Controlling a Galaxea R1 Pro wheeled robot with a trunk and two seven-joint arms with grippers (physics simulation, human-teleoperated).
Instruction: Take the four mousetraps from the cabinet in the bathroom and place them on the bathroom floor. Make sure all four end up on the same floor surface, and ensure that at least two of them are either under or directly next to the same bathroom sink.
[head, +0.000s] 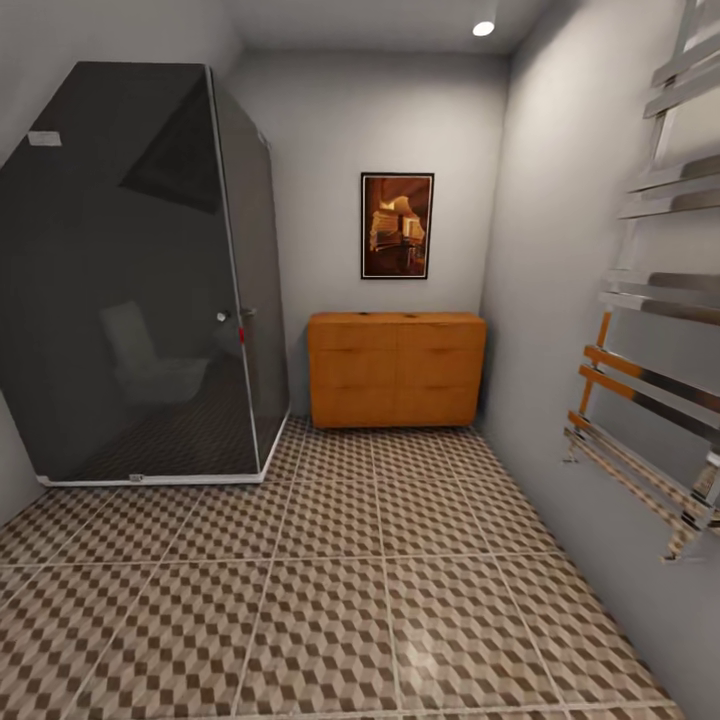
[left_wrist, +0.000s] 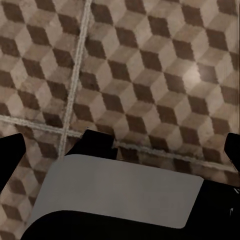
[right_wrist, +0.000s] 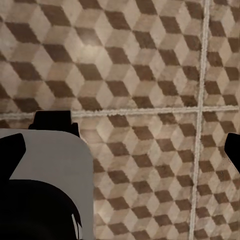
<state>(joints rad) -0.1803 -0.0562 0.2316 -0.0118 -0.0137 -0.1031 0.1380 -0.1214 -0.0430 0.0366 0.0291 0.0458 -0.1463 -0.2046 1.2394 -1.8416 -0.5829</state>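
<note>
Where the cube-patterned bathroom floor (head: 380, 560) lies bare, a wide lane is left between the dark glass shower enclosure (head: 140, 280) at the left and the chrome towel rail (head: 650, 340) on the right wall. At its far end, the cabinet (head: 396, 369) is seen against the back wall, orange-brown, drawers closed, under a framed picture (head: 397, 225). Both wrist views are pointed at floor tiles, with each tool's dark fingertips spread wide at the frame edges, nothing held.

Both wrist views are showing black fingertips (left_wrist: 11, 152) at the edges and a pale grey rounded body panel (left_wrist: 120, 192) over black housing.
</note>
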